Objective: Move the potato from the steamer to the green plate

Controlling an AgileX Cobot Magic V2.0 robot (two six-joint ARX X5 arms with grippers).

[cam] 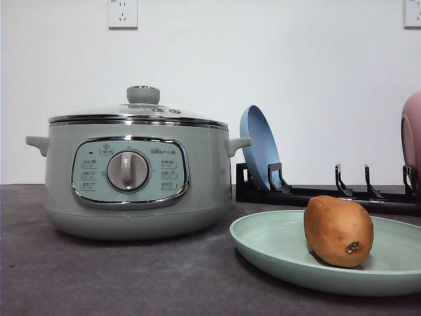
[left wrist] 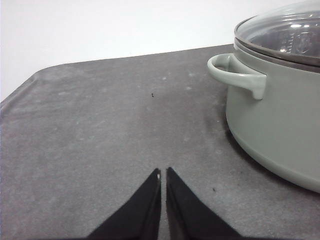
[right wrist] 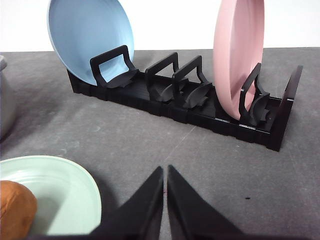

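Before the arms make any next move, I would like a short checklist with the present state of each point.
1. Potato lies on the green plate: ok.
2. Steamer lid is seated on the pot: ok.
3. Left gripper is empty, fingers together, over bare table beside the steamer: ok.
4. Right gripper is empty, fingers together, apart from the potato: ok.
5. Blue plate and pink plate stand in the black rack: ok.
6. Nothing left inside the steamer: cannot tell.
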